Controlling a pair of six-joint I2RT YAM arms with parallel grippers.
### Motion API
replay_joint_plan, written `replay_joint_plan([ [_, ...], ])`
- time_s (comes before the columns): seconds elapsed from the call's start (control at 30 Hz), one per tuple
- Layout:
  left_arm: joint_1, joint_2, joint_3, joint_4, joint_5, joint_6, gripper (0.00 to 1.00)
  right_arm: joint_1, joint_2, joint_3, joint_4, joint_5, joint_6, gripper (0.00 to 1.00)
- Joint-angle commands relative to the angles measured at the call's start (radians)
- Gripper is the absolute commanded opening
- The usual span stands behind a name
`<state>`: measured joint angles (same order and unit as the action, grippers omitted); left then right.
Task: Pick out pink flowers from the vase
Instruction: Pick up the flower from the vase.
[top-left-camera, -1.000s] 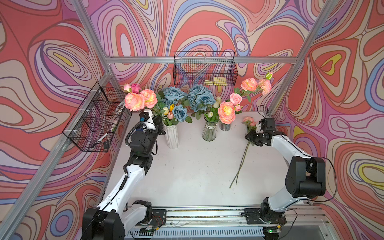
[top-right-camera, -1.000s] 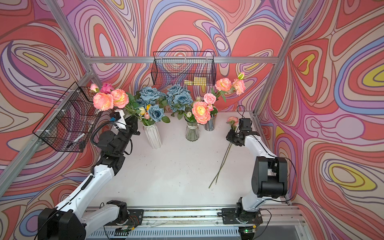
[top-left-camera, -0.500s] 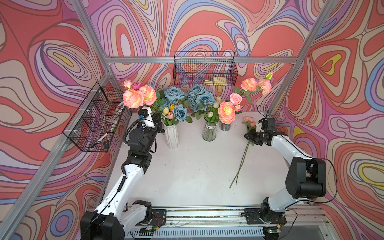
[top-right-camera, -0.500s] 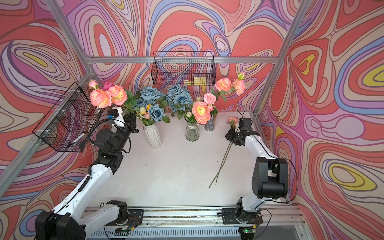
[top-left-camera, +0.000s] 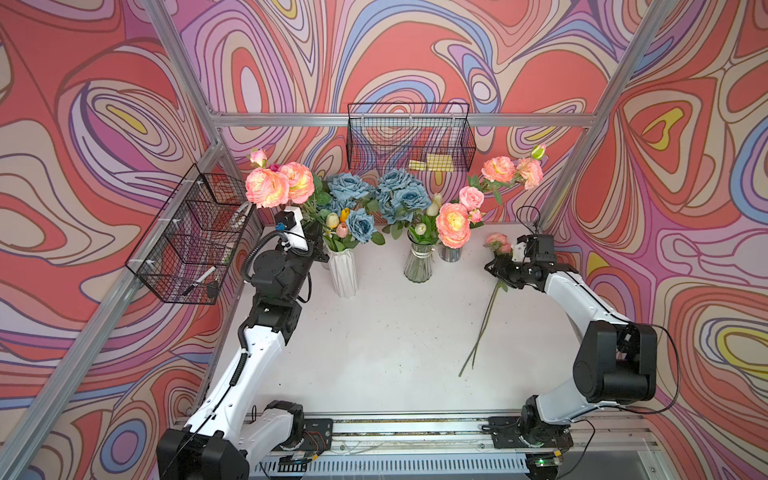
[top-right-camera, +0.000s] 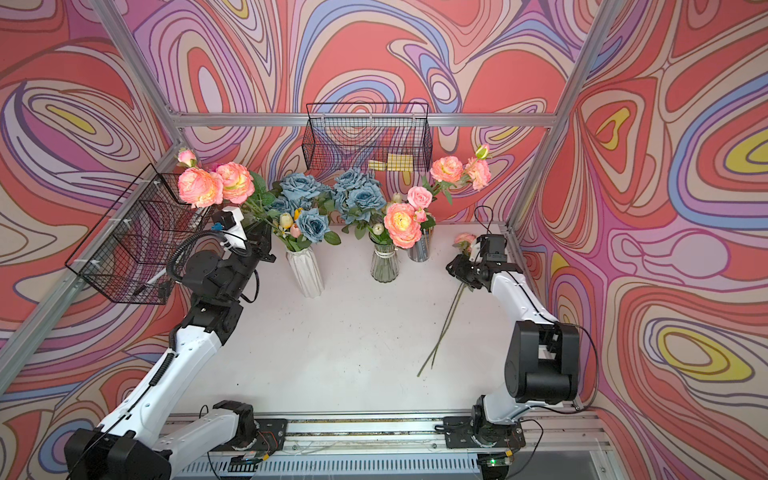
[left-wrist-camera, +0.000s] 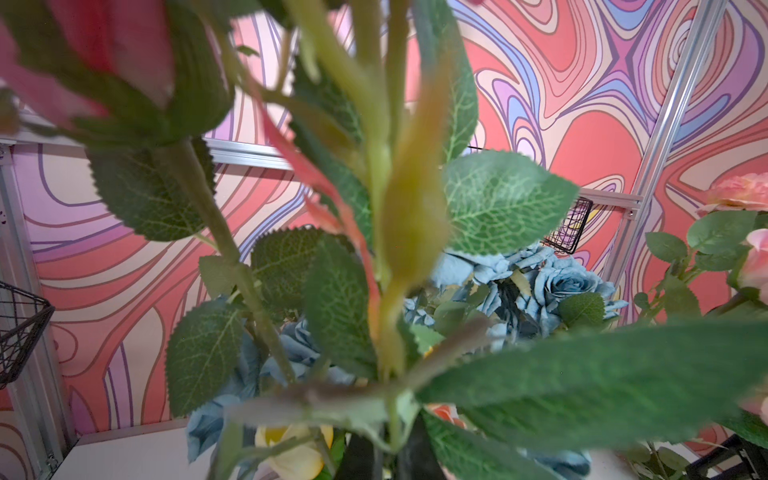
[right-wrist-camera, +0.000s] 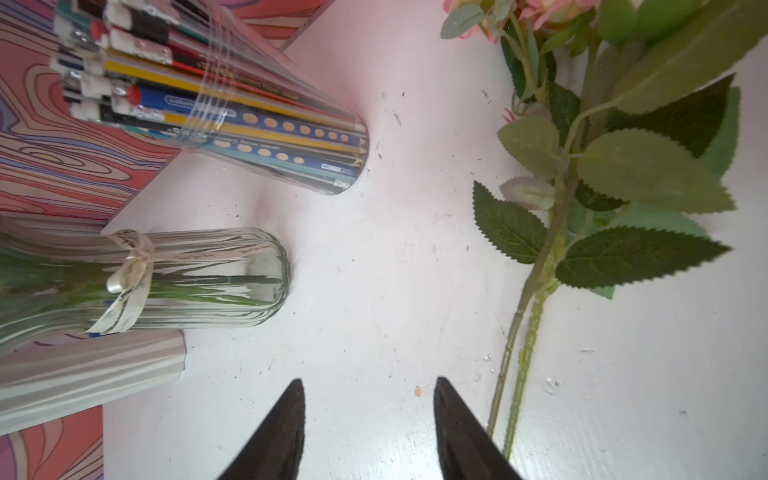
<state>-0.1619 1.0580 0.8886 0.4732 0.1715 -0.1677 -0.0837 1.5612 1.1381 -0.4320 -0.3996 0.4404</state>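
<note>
left gripper (top-left-camera: 318, 244): jaws clamped on the green stems of the pink bunch (top-left-camera: 272, 188), two big peach-pink heads plus a bud, held up just left of the white vase (top-left-camera: 343, 272). my wrist view is all leaves, with stem running down into my fingers. can't tell if the stem ends are clear of the vase rim.
right gripper (right-wrist-camera: 368, 381): jaws apart, nothing between them, tips low over the table (top-left-camera: 374, 353). pink rose spray (right-wrist-camera: 557, 224) lies flat on the table just beside one fingertip, outside the gap, heads toward the back wall.
more pink heads (top-left-camera: 453, 224) stand over the glass vase (top-left-camera: 419, 266) and pencil cup (right-wrist-camera: 257, 124); can't tell which holds them. blue roses (top-left-camera: 399, 195) sit between the two pink groups.
</note>
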Motion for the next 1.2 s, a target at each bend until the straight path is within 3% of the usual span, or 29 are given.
replay_joint_plan([
  [0.0, 0.001, -0.026, 0.043, -0.007, 0.033, -0.003, 0.0, 0.003, -0.056, -0.019, 0.084, -0.1, 0.027, 0.58],
  [0.23, 0.001, 0.015, 0.217, -0.241, 0.077, 0.021, 0.0, 0.002, -0.167, -0.092, 0.303, -0.252, 0.137, 0.71],
  [0.47, 0.001, 0.105, 0.451, -0.52, 0.159, 0.044, 0.0, -0.001, -0.215, -0.105, 0.436, -0.382, 0.232, 0.72],
  [0.73, 0.002, 0.15, 0.594, -0.607, 0.246, 0.03, 0.0, -0.01, -0.284, -0.179, 0.645, -0.505, 0.34, 0.73],
  [1.17, 0.002, 0.161, 0.753, -0.661, 0.317, 0.037, 0.0, -0.011, -0.32, -0.172, 0.792, -0.545, 0.433, 0.73],
])
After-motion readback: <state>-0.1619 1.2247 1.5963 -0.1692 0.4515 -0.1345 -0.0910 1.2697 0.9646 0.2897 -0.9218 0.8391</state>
